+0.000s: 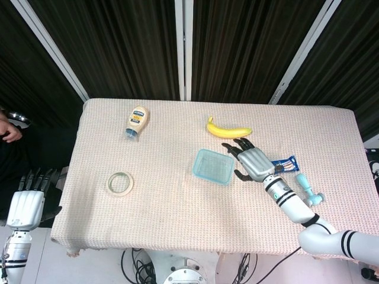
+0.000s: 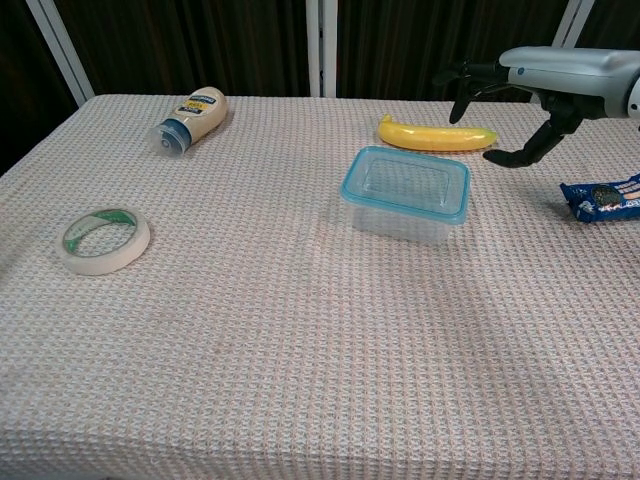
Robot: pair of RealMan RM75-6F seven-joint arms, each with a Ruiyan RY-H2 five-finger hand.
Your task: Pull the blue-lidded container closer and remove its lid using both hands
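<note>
The clear container with its blue lid (image 1: 211, 166) (image 2: 406, 192) sits near the table's middle, lid on, in front of the banana. My right hand (image 1: 251, 160) (image 2: 540, 85) hovers just right of it, fingers spread and slightly curled, holding nothing and not touching the container. My left hand (image 1: 28, 200) hangs off the table's left edge, above tabletop level, fingers apart and empty; the chest view does not show it.
A banana (image 1: 227, 131) (image 2: 436, 135) lies behind the container. A mayonnaise bottle (image 1: 137, 120) (image 2: 192, 116) lies at the back left, a tape roll (image 1: 119, 183) (image 2: 104, 240) at the left. A blue snack packet (image 1: 286, 164) (image 2: 603, 196) and a light blue tool (image 1: 308, 190) lie at the right.
</note>
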